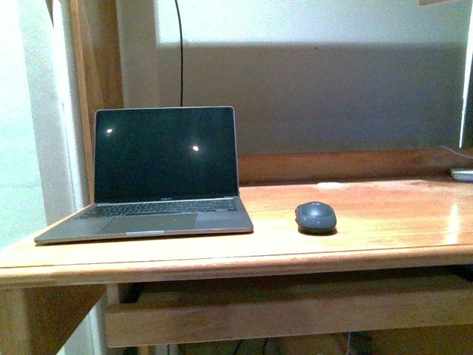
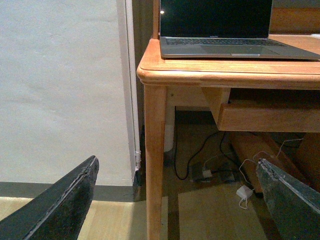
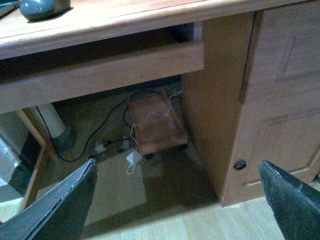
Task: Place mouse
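The dark grey mouse (image 1: pixel 315 217) lies on the wooden desk (image 1: pixel 384 244), just right of the open laptop (image 1: pixel 159 177). The right wrist view catches the mouse (image 3: pixel 44 8) at the desk's front edge, high above the gripper. Neither arm shows in the front view. My left gripper (image 2: pixel 182 200) hangs open below desk height, beside the desk's front left leg (image 2: pixel 155 160), with nothing between its fingers. My right gripper (image 3: pixel 180 202) is open too, in front of the open space under the desk, left of the cupboard, holding nothing.
A drawer front (image 1: pixel 288 310) runs under the desktop. Cables and a white adapter (image 3: pixel 134 157) lie on the floor beside a small wooden stool (image 3: pixel 157 125). A wall (image 2: pixel 60 85) stands left of the desk. A small white object (image 1: pixel 462 174) sits at the desk's far right.
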Robot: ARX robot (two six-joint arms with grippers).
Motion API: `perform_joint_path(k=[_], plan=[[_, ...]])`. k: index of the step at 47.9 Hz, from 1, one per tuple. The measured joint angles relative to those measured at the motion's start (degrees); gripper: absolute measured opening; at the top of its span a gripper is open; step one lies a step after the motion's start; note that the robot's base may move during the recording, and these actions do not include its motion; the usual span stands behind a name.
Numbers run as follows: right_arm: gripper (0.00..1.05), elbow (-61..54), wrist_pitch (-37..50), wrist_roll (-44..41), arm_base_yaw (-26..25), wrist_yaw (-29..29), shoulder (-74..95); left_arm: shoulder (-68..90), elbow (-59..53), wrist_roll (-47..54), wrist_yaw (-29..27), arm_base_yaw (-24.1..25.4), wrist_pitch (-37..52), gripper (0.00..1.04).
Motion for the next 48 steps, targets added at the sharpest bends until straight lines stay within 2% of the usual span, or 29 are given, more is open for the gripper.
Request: perform_joint_path(k=[2,7,12,19,24,26,29,41,48], plan=[[0.97,-0.1,-1.2,0.3,1.7,1.2,-2.3,0.0,0.0,0.0,0.0,0.0,0.0,0.97],[0.82,-0.7,3.3,-5.9,0.7,-8.4,-10.5,0.0,0.0,0.0,0.0,0.0,0.0,0.97],[0.67,-0.7,2.2,-9.5,-2.7,-13.4,-12.7,0.0,0.0,0.0,-0.1,0.0,0.0,0.97],[0.35,-0.6,0.2,-11.5,-8.5,-19.1,-12.7,0.0,0.0,0.0,0.0,0.0,0.0,0.97],[0.2,-0.6,-0.6,-12.0,-11.5,-22.7,-12.7,0.0,0.0,0.0,0.0,0.0,0.0,0.97],[0.13,-0.5,-1.0,-12.1,-14.7,-27.0,-12.7,0.0,0.0,0.0,0.0,0.0,0.0,0.97],[0.02,-0.3,-1.0,-12.3,-18.2,-28.5,-12.6,0.0,0.0,0.0,0.0,0.0,0.0,0.97],[0.03,-0.1,-1.0,-12.4,-19.3,-29.3,-12.3,0.0,0.0,0.0,0.0,0.0,0.0,0.97],[0.28,-0.1,-1.0,-12.5,-19.3,-29.3,-12.3,0.0,0.0,0.0,0.0,0.0,0.0,0.97]])
